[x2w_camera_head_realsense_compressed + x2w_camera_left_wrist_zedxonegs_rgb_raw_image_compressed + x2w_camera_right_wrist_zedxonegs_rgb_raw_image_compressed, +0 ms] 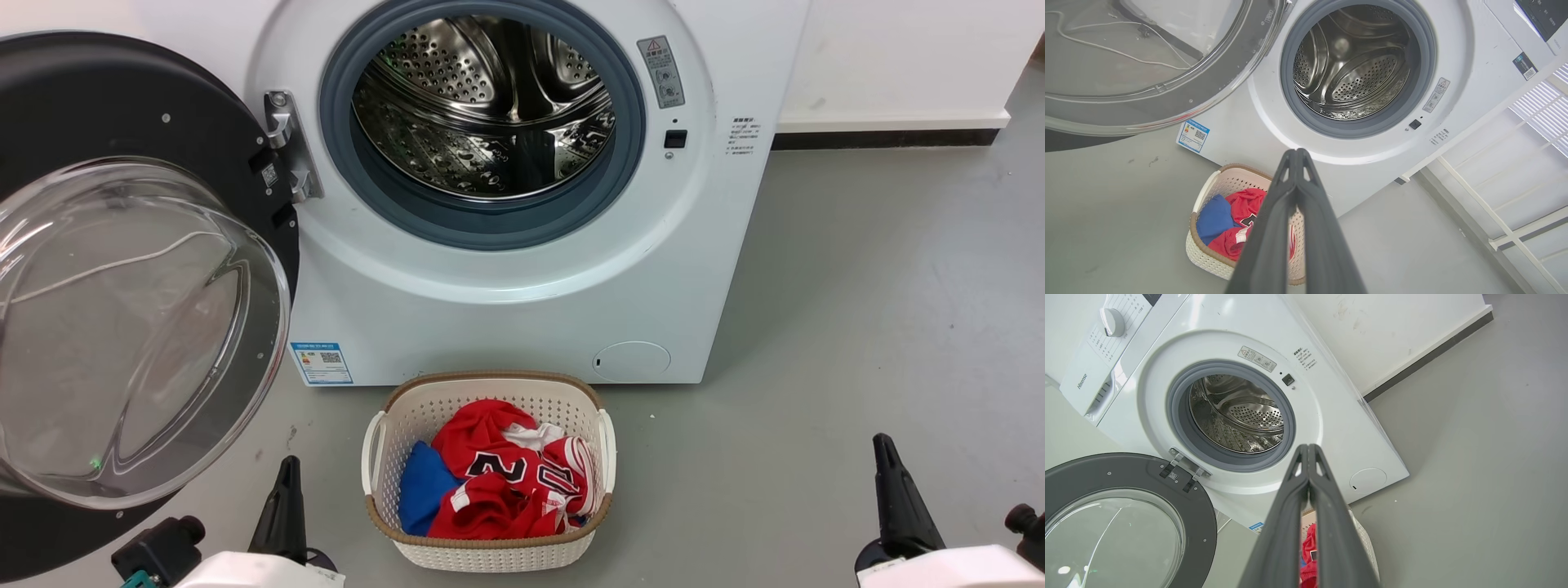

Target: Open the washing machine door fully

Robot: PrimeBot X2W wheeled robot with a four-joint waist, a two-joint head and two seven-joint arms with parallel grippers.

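**Door position.** At far left, the washing machine door (139,310) stands wide open on its metal hinge (287,147). Its inner face and clear glass bowl are turned toward us, well clear of the drum opening. We judge it at or close to full travel. We cannot tell whether the hinge is against its stop.

**Left arm.** The left gripper (286,490) sits low, just right of the door's lower rim and apart from it. In the left wrist view its jaws are pressed together with nothing between them.

**Machine.** The washing machine (506,318) is next to the right, with its steel drum (490,106) empty inside the grey gasket (490,224). A laundry basket (490,559) holding red and blue garments stands on the floor (857,310), just in front of the machine.

**Right arm.** The right gripper (890,474) is at far right, well apart from the machine. Its jaws are likewise together and empty.

**Procedure for a finishing push, if one is needed.**
1. We use the left arm, as it is nearest the door.
2. We keep the jaws together and lay their side against the black rim on the side away from the hinge, never on the glass bowl.
3. We push slowly along the door's arc about the hinge.
4. We stop at the first firm resistance, because forcing past it risks straining the hinge.
5. We keep the forearm clear of the basket and leave the right arm parked.
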